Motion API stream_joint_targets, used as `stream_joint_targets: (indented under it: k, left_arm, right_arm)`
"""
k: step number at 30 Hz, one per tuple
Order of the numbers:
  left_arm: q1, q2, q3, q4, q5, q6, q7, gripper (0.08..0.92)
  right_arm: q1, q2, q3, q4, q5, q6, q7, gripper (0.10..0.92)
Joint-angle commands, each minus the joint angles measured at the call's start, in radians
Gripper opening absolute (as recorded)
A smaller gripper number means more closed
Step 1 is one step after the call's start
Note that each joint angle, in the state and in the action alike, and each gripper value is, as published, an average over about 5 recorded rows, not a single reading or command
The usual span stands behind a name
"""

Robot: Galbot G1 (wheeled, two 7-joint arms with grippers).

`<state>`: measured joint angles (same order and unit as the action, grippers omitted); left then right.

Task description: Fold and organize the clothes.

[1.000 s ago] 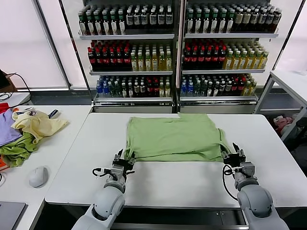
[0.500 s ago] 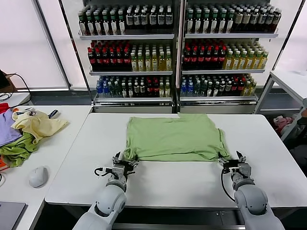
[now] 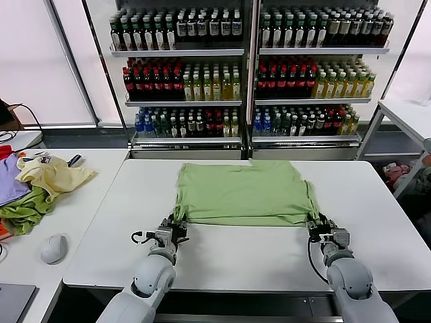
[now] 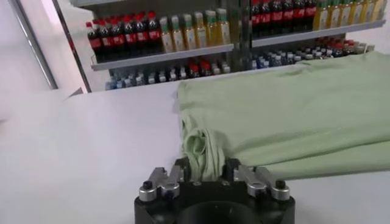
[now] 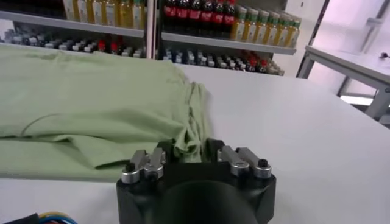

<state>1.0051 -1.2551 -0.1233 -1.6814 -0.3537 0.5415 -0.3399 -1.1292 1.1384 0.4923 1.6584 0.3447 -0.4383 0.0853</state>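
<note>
The light sage-green shirt lies flat on the white table, plain side up; no collar or print shows. My left gripper is at its near left corner, shut on a bunched fold of the cloth, as the left wrist view shows, with the shirt spreading beyond. My right gripper is at the near right corner, shut on bunched cloth too, as seen in the right wrist view, with the shirt beside it. Both grippers sit low on the tabletop.
A pile of pale yellow, olive-green and purple garments and a grey mouse lie on the side table to the left. Shelves of bottles stand behind the table. Another white table is at the right.
Both grippers moved down at the shirt's near edge and closed on its two near corners; the cloth there is now bunched between the fingers.
</note>
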Motion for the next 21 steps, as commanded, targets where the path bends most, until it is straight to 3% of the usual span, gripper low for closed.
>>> stream_joint_targets:
  k: [1, 5, 8, 21]
  left_arm:
    - [0.064, 0.014, -0.009, -0.093, -0.042, -0.002, -0.001, 0.282]
    - [0.129, 0.028, -0.018, -0.177, -0.039, -0.011, 0.001, 0.17]
    - [0.186, 0.03, -0.031, -0.242, -0.033, -0.013, 0.002, 0.132]
    - [0.525, 0.033, -0.088, -0.533, 0.055, -0.027, 0.011, 0.129]
  right_arm:
    - [-0.025, -0.005, -0.002, 0.019, 0.012, -0.009, -0.012, 0.26]
    - [-0.07, -0.018, 0.012, 0.075, 0.013, -0.003, -0.022, 0.205]
    - [-0.109, -0.024, 0.028, 0.124, 0.013, -0.003, -0.024, 0.177]
    - [-0.426, -0.015, 0.101, 0.439, -0.063, -0.005, -0.029, 0.169]
